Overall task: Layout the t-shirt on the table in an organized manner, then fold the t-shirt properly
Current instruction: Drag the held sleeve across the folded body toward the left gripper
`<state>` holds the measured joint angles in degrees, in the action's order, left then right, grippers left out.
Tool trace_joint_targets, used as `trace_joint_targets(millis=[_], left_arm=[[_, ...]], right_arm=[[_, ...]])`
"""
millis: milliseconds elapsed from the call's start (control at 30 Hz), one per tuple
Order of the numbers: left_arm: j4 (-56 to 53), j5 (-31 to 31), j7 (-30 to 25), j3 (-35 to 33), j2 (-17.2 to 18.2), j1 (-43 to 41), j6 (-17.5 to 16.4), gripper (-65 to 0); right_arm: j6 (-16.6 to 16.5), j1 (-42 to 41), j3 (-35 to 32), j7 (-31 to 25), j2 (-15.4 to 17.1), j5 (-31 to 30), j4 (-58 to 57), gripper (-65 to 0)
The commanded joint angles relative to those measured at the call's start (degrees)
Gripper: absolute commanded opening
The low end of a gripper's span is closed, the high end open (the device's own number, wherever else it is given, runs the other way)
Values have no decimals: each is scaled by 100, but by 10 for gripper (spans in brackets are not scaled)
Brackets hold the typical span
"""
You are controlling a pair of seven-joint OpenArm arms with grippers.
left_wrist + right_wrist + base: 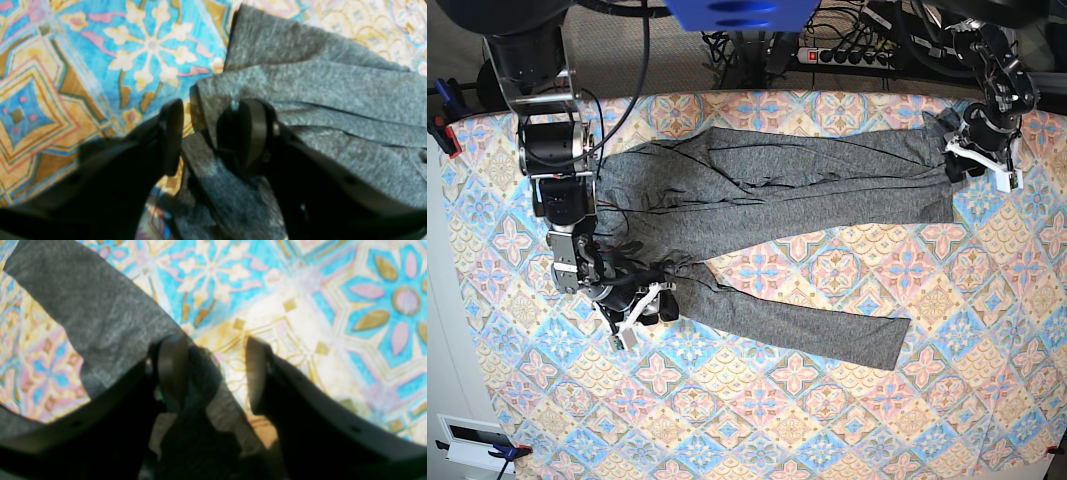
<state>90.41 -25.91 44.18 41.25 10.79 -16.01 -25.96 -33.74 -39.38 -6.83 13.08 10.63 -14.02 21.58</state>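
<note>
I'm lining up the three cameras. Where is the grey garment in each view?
Left wrist: the garment fills the right half, bunched at the left gripper.
Right wrist: a strip runs from upper left to the right gripper.
Base: spread across the middle.
Shared landmark: the tile-patterned table.

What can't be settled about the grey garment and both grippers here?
- Left wrist view: whether the left gripper pinches the dark heather-grey knit garment; blur and bunched folds hide contact.
- Right wrist view: the right gripper is open; fabric beneath is shadowed.
- Base view: the patterned tablecloth table under the garment is covered.
</note>
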Motion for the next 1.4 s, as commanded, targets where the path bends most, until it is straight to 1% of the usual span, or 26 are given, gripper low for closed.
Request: trace_joint_targets(millis=[0,133,200,267,300,367,400,500,633,867,900,933,967,1000,1067,1100,1167,1233,1267,1300,1367], left_arm=[[97,-95,-98,37,95,14,-20,-387],[97,-95,-98,37,95,14,-20,-387],[97,-95,-98,37,95,14,-20,-387],[97,-95,-98,37,95,14,-20,-387],[97,-95,-98,37,95,14,-20,-387],[97,-95,-98,37,95,14,-20,-387],[97,-95,-98,37,95,14,-20,-387],[97,-95,-98,37,95,14,-20,-387],[97,-95,-98,37,95,14,-20,-387],[97,-95,-98,37,95,14,-20,-387],[97,-95,-98,37,95,14,-20,-387],[97,-95,-98,37,95,14,-20,-387],[97,-95,-98,37,95,14,-20,-387],[97,-95,-98,37,95,14,-20,-387],[97,-95,-98,37,95,14,-20,-387],[97,-95,-98,37,95,14,-20,-387],[89,-95,-98,37,95,14,-20,-387],[89,-95,-98,37,95,14,-20,-387],[89,-95,-98,37,95,14,-20,-387],[89,-95,-98,37,95,14,-20,-387],[89,-86,-98,37,95,14,-20,-387]], right_arm=[[116,-128,11,138,31,176,17,-373],[81,-128,11,287,22,308,9,-373],[-156,-128,-121,393,22,308,17,-373],[-402,-128,-464,525,22,299,26,-373],[-446,-128,-666,569,22,290,26,-373],[-464,-128,-1053,604,-13,281,26,-373],[-464,-128,-1211,604,-92,272,35,-373],[-464,-128,-1528,604,-233,272,35,-373],[-464,-128,-1633,622,-356,272,35,-373],[-464,-128,-1633,727,-356,272,35,-375],[-464,-128,-1633,718,-356,272,35,-382],[-464,-128,-1633,718,-356,272,35,-403],[-464,-128,-1633,718,-356,272,35,-441],[-464,-128,-1633,709,-356,272,35,-491],[-464,-128,-1589,683,-356,272,35,-629],[-464,-128,-1589,683,-356,272,35,-650],[-464,-120,-1589,683,-356,272,61,-628],[-464,-120,-1581,701,-338,272,325,-650],[-455,-111,-1581,727,-320,272,554,-650],[-446,-102,-1581,745,-277,272,782,-650],[-446,12,-1572,920,-30,264,1187,-650]])
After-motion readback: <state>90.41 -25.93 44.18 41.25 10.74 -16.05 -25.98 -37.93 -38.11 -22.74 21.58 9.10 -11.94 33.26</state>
